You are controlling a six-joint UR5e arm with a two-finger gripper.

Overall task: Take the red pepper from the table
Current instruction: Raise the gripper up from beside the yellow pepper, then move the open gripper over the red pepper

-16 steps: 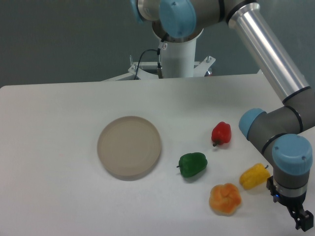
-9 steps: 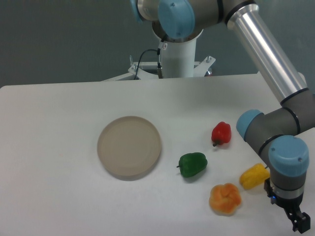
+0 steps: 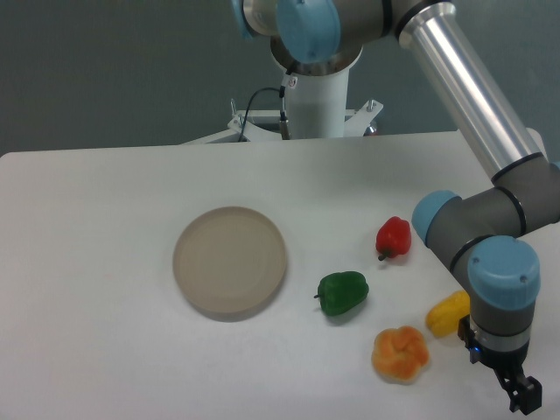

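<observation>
Quick count of what's seen on the table (image 3: 96, 219): 3 peppers, 1 orange thing, 1 plate, 1 arm w/ 1 gripper.

The red pepper (image 3: 394, 237) is found right of center, lying on the white top w/ its dark stem pointed down-left. It's untouched, nothing clamped on it. The arm's grey wrist section is seen just beside it on the right, though contact can't be judged from this angle.

The green pepper (image 3: 342, 292) is placed below-left of the red one, near but apart. The yellow pepper (image 3: 446, 312) is partly hidden behind the wrist, lower right. An orange lumpy fruit (image 3: 401, 353) (pumpkin-ish or tangerine-ish, can't be told) is sat between green and yellow, closer to the front edge.

The round beige plate (image 3: 230, 262) is located left of center, well apart from the peppers, nothing on it.

The gripper (image 3: 523, 397) is seen at the bottom right corner, low by the front edge, well apart from the red pepper. It is plainly shown, w/ its dark fingers spread open.
</observation>
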